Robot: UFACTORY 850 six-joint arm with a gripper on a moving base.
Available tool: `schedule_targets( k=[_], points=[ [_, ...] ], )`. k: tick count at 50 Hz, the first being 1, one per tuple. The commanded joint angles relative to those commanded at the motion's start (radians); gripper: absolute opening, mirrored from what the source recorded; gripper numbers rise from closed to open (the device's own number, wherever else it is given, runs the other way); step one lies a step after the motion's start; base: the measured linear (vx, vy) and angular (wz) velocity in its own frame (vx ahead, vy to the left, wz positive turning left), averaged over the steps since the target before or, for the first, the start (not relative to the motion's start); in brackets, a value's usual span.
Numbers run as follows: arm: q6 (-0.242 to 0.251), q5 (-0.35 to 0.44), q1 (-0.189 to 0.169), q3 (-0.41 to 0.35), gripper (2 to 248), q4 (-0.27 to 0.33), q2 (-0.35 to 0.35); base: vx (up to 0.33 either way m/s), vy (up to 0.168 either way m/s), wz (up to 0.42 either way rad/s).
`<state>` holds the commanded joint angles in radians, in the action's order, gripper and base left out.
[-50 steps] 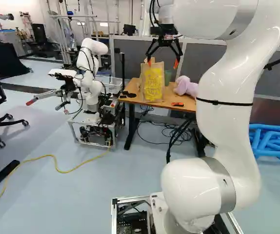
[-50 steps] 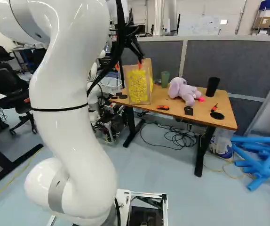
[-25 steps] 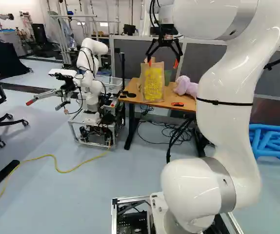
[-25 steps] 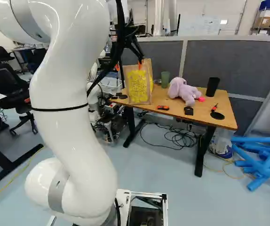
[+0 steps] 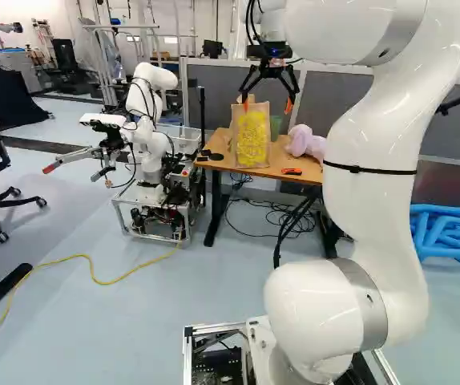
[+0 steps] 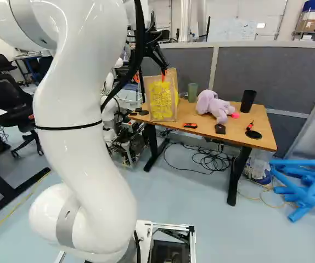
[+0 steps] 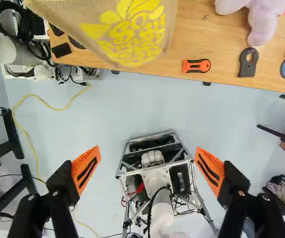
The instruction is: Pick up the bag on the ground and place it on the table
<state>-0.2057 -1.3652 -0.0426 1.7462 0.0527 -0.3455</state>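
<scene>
In the upper middle of the left base view, the paper bag (image 5: 252, 138) stands upright on the wooden counter (image 5: 282, 161), just beside the pink plush toy (image 5: 305, 143). The jaws are spread wide, orange pads (image 7: 86, 167) well apart; the bag lies ahead of them, outside their gap.

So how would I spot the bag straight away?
Find the wooden table in front of the grey partition. At its end by another robot, near the open tool, stands a tan bag. Bold yellow print and greater height set it apart from the lilac plush toy.
</scene>
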Motion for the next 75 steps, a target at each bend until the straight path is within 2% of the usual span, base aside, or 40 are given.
schedule_targets(
  k=[19, 38, 57, 75],
  points=[
    [0.007, 0.079, 0.002, -0.059, 247, -0.002, 0.022, 0.000, 0.000, 0.000],
    [0.018, 0.199, 0.004, -0.147, 247, -0.005, 0.055, 0.000, 0.000, 0.000],
    [0.033, 0.360, 0.007, -0.267, 247, -0.008, 0.101, 0.000, 0.000, 0.000],
    [0.050, 0.549, 0.010, -0.407, 247, -0.013, 0.153, 0.000, 0.000, 0.000]
  ],
)
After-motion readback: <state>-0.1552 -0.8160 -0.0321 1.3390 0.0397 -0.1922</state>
